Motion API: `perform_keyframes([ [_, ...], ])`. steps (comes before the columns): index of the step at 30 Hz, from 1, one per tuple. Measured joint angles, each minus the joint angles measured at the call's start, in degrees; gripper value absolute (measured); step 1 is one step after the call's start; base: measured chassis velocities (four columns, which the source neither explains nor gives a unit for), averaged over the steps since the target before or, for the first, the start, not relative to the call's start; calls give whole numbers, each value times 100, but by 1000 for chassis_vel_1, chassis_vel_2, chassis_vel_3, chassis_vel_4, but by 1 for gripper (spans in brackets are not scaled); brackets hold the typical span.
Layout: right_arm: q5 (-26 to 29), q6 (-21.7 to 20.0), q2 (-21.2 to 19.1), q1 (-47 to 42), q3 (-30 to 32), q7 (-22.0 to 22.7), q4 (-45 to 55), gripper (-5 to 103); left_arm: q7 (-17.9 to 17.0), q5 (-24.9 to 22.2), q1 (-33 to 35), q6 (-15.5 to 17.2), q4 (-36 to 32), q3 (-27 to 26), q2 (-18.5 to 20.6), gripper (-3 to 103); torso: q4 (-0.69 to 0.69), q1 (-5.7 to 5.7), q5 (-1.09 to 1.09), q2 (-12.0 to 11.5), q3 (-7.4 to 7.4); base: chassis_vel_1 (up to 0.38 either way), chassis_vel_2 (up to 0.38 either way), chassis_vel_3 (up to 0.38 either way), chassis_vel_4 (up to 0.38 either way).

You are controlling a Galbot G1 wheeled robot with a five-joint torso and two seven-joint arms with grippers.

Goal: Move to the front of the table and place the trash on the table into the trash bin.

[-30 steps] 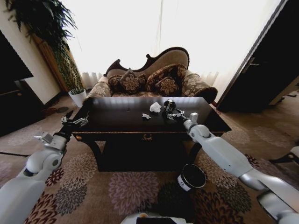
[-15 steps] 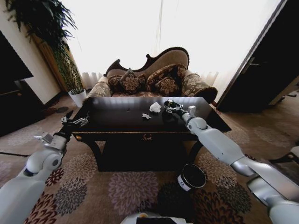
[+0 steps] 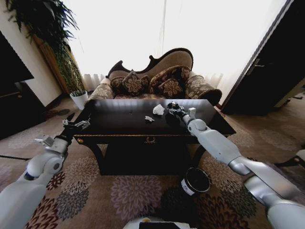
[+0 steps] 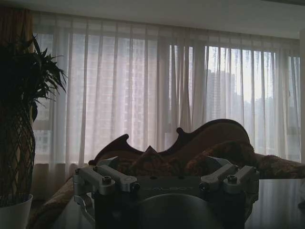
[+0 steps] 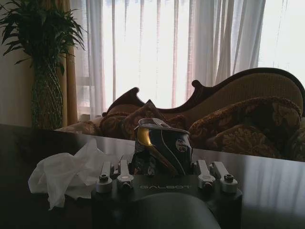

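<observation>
Reaching farther over the table (image 3: 119, 121) than half a second ago, right gripper (image 3: 173, 108) now closer to the far edge, forearm stretched long from 4 o'clock toward centre. Sitting right at the black lump (image 3: 172, 107), which in the right wrist view stands between the spread fingers (image 5: 121, 174) as a crumpled dark drink can with a gold streak; fingers apart on either side, not closed on it, contact hard to judge. Lying just beside at 9 o'clock of the gripper, a white wad of tissue (image 3: 158, 109), also plain in the wrist view (image 5: 66, 174). Resting a little nearer and farther toward 9 o'clock, a tiny white scrap (image 3: 149, 119). Hovering unchanged off the table's near left corner, left gripper (image 3: 76, 124), fingers (image 4: 105, 177) spread and holding nothing. Standing on the flowered carpet (image 3: 128, 191) at 5 o'clock below the table, the trash bin (image 3: 195, 181), tilted, shiny rim up. Backing the table, a patterned sofa (image 3: 157, 81) under bright curtains (image 3: 157, 28); a tall plant (image 3: 52, 33) and white pot (image 3: 79, 98) at 10 o'clock.
</observation>
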Motion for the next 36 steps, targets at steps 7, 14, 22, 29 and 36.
perform_keyframes([
  [7,-75,0,-34,-119,139,126,135,28,0,0,0,0,0,0,0,100,0,0,0,0,0,0,0,0,0],
  [14,-140,-20,-78,-418,391,211,393,2,0,0,0,0,0,0,0,100,0,0,1,0,0,0,0,0,0],
  [22,-148,-100,-213,-745,695,308,903,0,0,0,0,0,0,0,0,100,0,0,-1,0,0,0,0,0,0],
  [29,-82,-252,-416,-1266,1212,469,1560,0,0,0,0,0,0,0,0,100,1,0,1,0,0,0,0,0,0],
  [36,32,-403,-753,-2145,2187,655,2555,0,0,0,-1,0,0,0,0,100,1,0,1,0,0,0,0,0,0],
])
